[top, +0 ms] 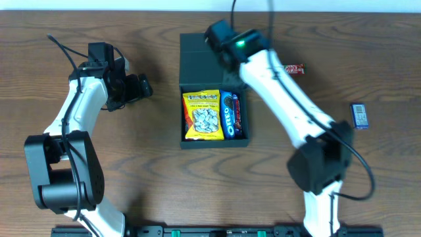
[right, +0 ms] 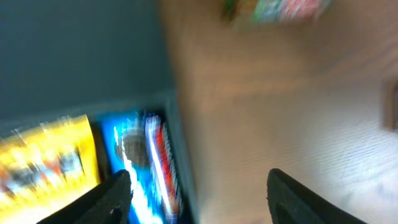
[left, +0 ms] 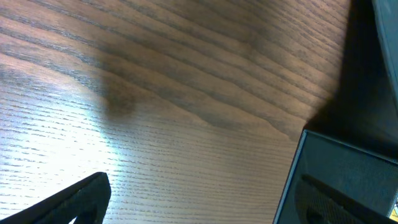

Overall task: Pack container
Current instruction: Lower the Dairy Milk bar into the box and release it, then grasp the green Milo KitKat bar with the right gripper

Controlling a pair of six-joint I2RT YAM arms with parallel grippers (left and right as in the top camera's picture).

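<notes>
Container: right in the middle of the table (top: 131, 164), the container (top: 197, 62) sits with its lid (top: 204, 49) flipped open toward the far side.
Inside: a yellow packet (top: 202, 116) fills the left. An Oreo packet (top: 227, 115) lies just beside it, and a reddish packet (top: 239, 113) is squeezed against the right wall.
Right arm: stretched across the table, with its wrist up over the lid's far right corner.
Right fingers: the wrist view is blurred, but the right fingers (right: 292, 199) are spread wide with nothing between them. One tip shows over the Oreo packet, the other over bare table.
Left arm: parked left of the container, pointing toward it and well short of touching.
Left fingers: the left fingers (left: 81, 200) are parted and empty, low over the wood grain. A corner of the container shows at the far edge of the wrist view.
Loose on the table: a snack bar (top: 294, 68) lies just right of the right arm. A blue packet (top: 358, 115) sits well out toward the right edge.
</notes>
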